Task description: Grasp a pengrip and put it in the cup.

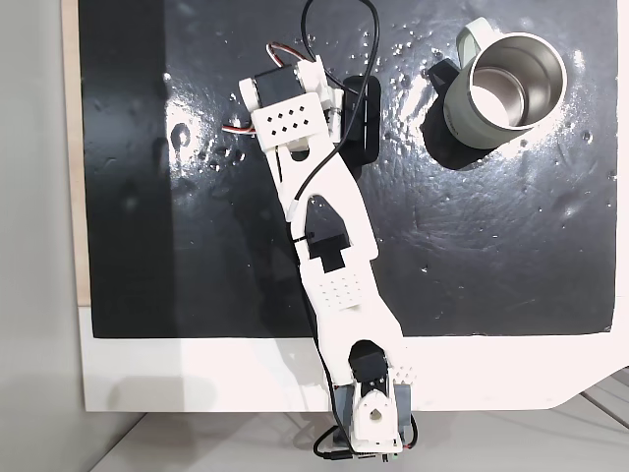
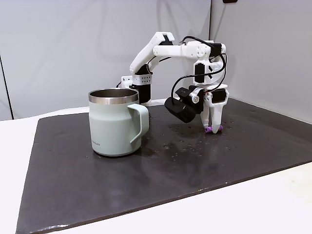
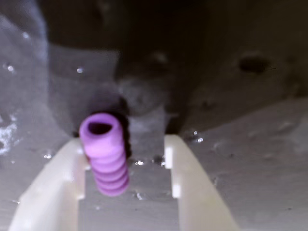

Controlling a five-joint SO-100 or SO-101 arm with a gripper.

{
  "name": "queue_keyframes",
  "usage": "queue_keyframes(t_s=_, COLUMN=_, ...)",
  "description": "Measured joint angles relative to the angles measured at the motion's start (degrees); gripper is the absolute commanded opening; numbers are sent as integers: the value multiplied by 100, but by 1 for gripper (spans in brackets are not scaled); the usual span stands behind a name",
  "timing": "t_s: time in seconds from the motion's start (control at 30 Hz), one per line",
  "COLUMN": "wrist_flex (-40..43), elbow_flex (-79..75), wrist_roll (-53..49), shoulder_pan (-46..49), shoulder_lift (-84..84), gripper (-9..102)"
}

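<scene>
Task early: small purple ribbed pengrip [image 3: 105,155] lies on mat between parted white fingers [image 3: 53,192] of gripper [image 3: 126,166], leaning against left one in wrist view (no squeeze yet). Lift and carry remain. Pale grey-green steel-lined cup [image 2: 116,122] stands well apart. Glossy black mat [image 1: 472,256] over white tabletop [image 1: 197,374]; plain grey wall [image 2: 58,44].

White arm reaching down, gripper [image 3: 126,166] jaws apart

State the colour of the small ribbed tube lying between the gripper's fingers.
Purple; the small ribbed tube shows best in the wrist view.
</scene>
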Motion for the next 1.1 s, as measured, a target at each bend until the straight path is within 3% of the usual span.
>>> queue_keyframes(t_s=0.13, wrist_flex=-114, elbow_flex=-26, wrist_roll=-44, shoulder_pan=0, shoulder_lift=-9, gripper=0)
queue_keyframes(t_s=0.5, wrist_flex=185, elbow_flex=-35, wrist_roll=-53, shoulder_pan=26, shoulder_lift=149, gripper=0)
queue_keyframes(t_s=1.1, wrist_flex=360, elbow_flex=97, wrist_roll=-879, shoulder_pan=694, shoulder_lift=3999, gripper=0)
